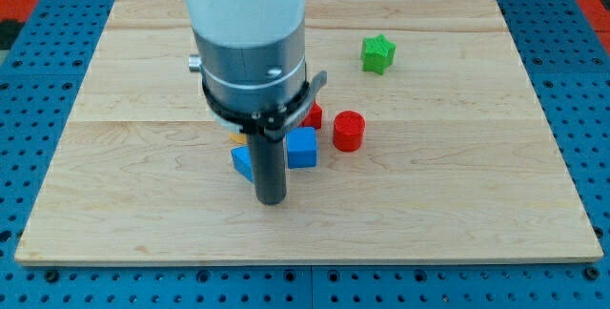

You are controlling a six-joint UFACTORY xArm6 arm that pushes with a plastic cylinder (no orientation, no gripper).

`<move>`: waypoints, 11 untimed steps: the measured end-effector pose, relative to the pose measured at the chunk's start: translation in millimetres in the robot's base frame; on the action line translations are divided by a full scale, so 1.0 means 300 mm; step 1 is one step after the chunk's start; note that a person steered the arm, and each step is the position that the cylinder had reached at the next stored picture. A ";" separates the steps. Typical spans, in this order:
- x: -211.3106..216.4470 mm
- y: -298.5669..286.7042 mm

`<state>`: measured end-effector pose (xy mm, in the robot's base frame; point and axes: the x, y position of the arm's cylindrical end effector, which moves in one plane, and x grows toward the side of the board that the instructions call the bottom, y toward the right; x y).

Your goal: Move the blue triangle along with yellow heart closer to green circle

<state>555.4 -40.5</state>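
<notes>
You are looking down at a pale wooden board (pixel 477 204) on a blue pegboard bench, where the arm drops in from the upper middle of the frame as a thick white and grey column (pixel 246 32) narrowing to an upright dark rod; there is no pincer to open or close, only my tip (pixel 273 201), low and just left of centre. A blue block (pixel 242 161), shape partly hidden, touches the rod's left side, with a sliver of yellow (pixel 236 141) above it. A blue cube (pixel 302 147) sits just right of the rod, a red block (pixel 312 115) peeks out beyond it, a red cylinder (pixel 349 130) stands further right, and a green star (pixel 377 53) lies well apart at upper right.
</notes>
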 end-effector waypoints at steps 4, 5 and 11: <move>-0.072 -0.037; -0.130 -0.045; -0.289 -0.224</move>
